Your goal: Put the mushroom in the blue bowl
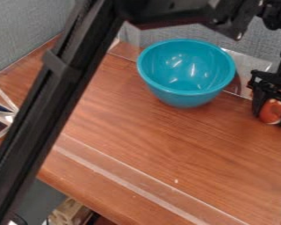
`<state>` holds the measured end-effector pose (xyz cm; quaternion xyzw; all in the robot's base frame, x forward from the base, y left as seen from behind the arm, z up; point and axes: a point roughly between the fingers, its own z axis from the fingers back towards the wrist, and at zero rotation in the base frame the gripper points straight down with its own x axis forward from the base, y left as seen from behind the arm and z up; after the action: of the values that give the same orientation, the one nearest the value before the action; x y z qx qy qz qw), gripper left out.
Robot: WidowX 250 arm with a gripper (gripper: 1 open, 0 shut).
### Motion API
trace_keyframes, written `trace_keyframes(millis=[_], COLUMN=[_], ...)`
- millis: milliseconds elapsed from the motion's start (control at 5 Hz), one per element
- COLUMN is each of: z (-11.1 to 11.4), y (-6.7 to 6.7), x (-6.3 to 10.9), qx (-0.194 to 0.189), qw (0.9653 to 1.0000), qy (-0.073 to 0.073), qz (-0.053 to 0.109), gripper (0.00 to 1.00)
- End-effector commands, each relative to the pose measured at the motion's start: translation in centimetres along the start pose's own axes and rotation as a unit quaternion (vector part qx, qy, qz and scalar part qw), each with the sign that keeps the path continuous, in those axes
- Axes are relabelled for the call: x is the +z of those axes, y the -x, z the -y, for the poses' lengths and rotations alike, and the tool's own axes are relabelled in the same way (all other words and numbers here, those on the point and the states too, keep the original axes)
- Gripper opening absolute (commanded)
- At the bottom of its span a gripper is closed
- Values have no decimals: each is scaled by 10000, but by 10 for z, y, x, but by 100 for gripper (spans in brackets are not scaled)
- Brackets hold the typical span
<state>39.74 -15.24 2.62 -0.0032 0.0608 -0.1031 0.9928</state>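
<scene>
The blue bowl (186,72) stands upright on the wooden table (167,149) toward the back, and nothing shows inside it. At the right edge of the view my black gripper (273,107) points down at the table, right of the bowl. Its fingers are shut around the mushroom (273,109), whose reddish-brown cap shows between them. The mushroom sits low, at or just above the tabletop; the stem is hidden.
My dark arm (61,97) crosses the view diagonally from the bottom left to the top and hides much of the left side. A grey wall (25,31) runs behind the table. A white and blue object (0,110) sits at the far left edge.
</scene>
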Motion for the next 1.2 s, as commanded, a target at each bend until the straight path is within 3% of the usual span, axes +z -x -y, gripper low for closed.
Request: trace_keyframes(millis=[0, 200, 1000], z=[10, 10, 5], y=[4, 7, 23], x=[23, 24, 49], qx=[-155, -184, -317], qw=[9997, 9998, 9993], qy=[1, -7, 79], qz=[168, 116, 197], gripper=[0, 0, 0])
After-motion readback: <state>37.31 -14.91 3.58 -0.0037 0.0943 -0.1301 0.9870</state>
